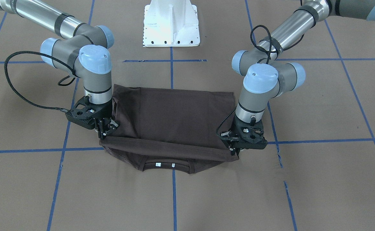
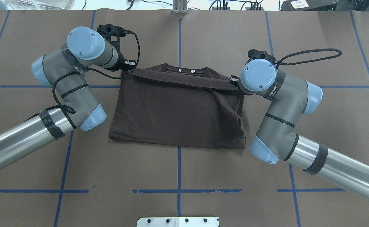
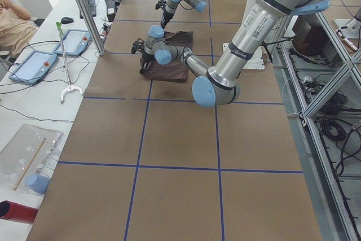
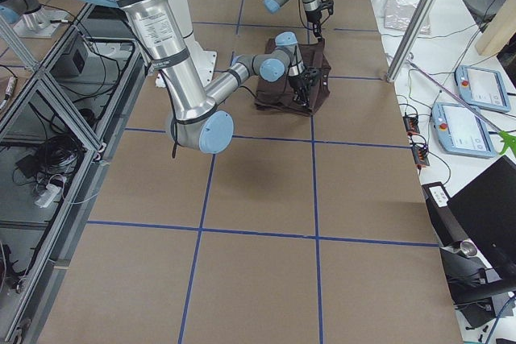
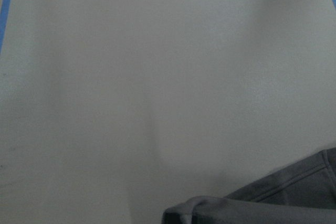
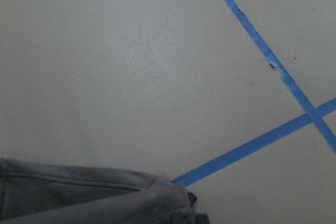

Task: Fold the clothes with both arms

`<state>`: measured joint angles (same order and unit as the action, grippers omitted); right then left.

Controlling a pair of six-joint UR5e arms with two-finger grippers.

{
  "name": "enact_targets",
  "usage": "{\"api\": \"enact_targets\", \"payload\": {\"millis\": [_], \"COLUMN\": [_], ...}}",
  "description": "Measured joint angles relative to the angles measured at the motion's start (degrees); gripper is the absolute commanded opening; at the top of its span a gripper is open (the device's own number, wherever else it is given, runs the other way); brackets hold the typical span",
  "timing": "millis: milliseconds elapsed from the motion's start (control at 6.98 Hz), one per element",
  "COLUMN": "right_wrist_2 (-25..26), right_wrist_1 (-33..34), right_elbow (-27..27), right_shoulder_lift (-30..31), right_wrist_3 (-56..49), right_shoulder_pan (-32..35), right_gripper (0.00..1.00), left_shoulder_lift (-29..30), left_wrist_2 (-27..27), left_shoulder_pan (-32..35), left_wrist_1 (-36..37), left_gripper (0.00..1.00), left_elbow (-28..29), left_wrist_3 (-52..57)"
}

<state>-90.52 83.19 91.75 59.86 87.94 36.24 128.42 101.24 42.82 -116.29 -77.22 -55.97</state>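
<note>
The left pincer (image 1: 234, 150) and right pincer (image 1: 104, 134) each clamp a shirt (image 1: 174, 115) corner. It looks soft and limp, so corners are the best hold.

Brown paper covers the tabletop (image 2: 124, 170), crossed by blue tape lines (image 2: 178, 170). Beyond the jaws, a white side bench (image 3: 34, 105) carries tablets (image 3: 32, 66).

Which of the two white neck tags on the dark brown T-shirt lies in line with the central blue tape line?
The small white tag toward the robot's left side; the other white tag sits beside the blue tape line.
</note>
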Motion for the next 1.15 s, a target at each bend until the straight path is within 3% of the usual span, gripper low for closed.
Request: {"api": "enact_targets", "payload": {"millis": [286,573,859,1145], "right_wrist_2": [-4.58,-9.47,-10.23,-10.24], "right_wrist_1": [0.25,0.48,0.5,0.5], "right_elbow": [2.68,7.94,10.0,10.31], "right_shoulder_lift": [0.26,2.04,2.78,2.93], "right_wrist_3": [-6.23,-10.82,-11.72,-11.81], "right_shoulder_pan": [2.1,4.4,4.61,4.69], "right_gripper": [1.0,1.0,1.0,1.0], "left_shoulder_lift": [-2.0,-8.72,-18.15,-24.31], "left_wrist_2": [0.44,1.96,2.85,1.87], "left_shoulder_pan": [-0.1,-0.48,-2.98,-7.84], "left_wrist_1": [0.38,0.4,-0.19,-4.4], "left_gripper": [1.0,1.0,0.64,0.62], "left_elbow": [-4.53,-14.4,-24.09,-27.36], "left_wrist_3": [3.37,4.82,1.13,-7.52]}}
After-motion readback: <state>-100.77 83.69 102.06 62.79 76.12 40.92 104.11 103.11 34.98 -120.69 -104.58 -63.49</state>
